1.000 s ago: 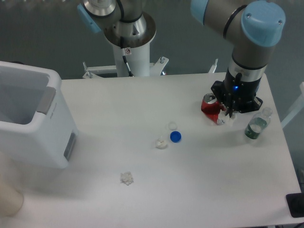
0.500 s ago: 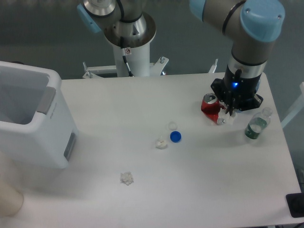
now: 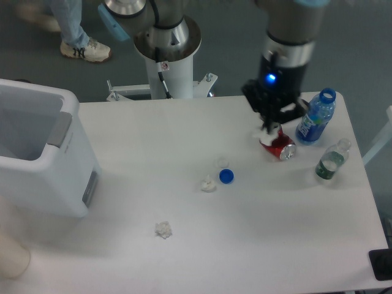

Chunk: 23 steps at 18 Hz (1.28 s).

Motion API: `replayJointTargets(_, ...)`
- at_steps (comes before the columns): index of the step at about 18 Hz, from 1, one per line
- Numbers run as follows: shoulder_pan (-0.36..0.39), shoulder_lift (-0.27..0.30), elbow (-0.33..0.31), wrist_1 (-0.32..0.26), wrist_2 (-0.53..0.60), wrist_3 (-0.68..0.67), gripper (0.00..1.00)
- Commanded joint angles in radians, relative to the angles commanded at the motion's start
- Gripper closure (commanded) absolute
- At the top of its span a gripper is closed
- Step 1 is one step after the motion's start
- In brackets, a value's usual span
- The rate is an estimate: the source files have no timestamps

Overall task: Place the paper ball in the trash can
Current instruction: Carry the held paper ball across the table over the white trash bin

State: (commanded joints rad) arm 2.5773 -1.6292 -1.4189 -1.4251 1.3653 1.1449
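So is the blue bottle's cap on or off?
Off: the blue bottle stands upright with an open neck, uncapped.

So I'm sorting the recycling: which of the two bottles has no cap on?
The blue-labelled bottle standing right of the claw: its blue neck ring is open. The clear bottle nearer the table's right edge appears capped.

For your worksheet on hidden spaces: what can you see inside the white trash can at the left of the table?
Inside the trash can, only bare pale inner walls show. Its near wall hides the bottom, so I cannot tell whether anything lies there. No paper is visible inside.
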Motion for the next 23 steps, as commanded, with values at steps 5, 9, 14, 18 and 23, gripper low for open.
replayJointTargets(5, -0.129, 0.034, -0.005, 0.002, -0.041, -0.106, 1.00)
replayJointTargets(9, -0.218, 0.046, -0.012, 0.006, -0.112, -0.178, 1.00)
replayJointTargets(14, -0.330, 0.046, -0.026, 0.009, -0.132, -0.183, 1.00)
replayJointTargets(18, -0.403, 0.048, -0.035, 0.011, -0.155, -0.209, 1.00)
replayJointTargets(23, -0.485, 0.052, -0.037, 0.012, -0.178, -0.252, 1.00)
